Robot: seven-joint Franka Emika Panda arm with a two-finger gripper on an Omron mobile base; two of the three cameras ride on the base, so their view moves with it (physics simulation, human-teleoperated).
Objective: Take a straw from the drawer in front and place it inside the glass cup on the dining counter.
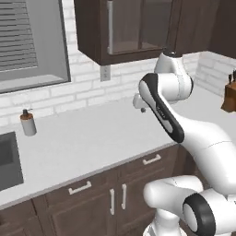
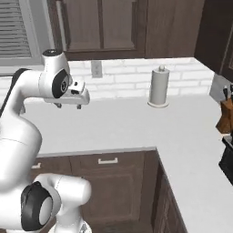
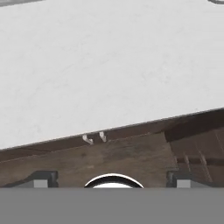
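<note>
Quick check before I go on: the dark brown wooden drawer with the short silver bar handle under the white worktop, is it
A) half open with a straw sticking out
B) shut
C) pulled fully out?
B: the dark brown drawer sits flush with its neighbours, and the open gripper holds nothing.

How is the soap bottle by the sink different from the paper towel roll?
The soap bottle is small with a brown top, while the paper towel roll is taller, wider and all pale. The soap bottle stands beside the sink; the paper towel roll stands farther along, near the corner by the brick wall. Both stand upright on the white worktop.
</note>
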